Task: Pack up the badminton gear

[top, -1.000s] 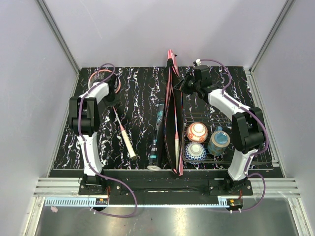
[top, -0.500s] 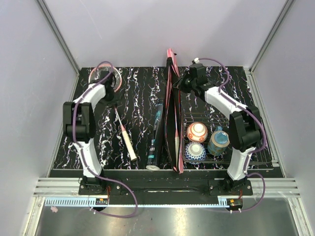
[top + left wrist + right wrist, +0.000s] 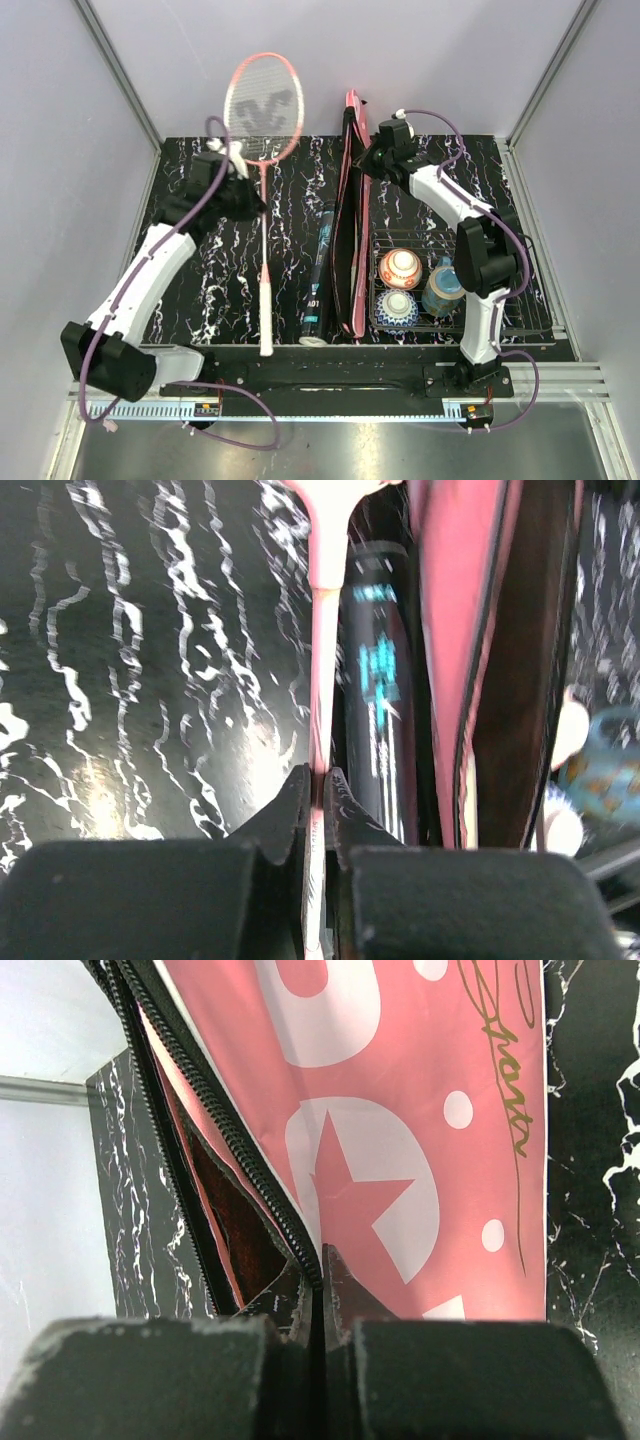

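My left gripper is shut on the thin shaft of a pink-framed racket. The racket's head points at the far wall and its white handle points at the near edge. In the left wrist view my fingertips pinch the shaft. The long black tube lies right of it, also in the left wrist view. My right gripper is shut on the zipper edge of the pink SPORT cover, seen close in the right wrist view. A second racket's handle shows inside the cover; no shuttlecock shows.
A black wire basket at the right front holds two patterned bowls and a cup. Grey walls enclose the marbled black table on three sides.
My left arm has swung out and lifted the racket, turning it from a slant on the table to point straight at the far wall. My right gripper has crept toward the back, narrowing the cover.
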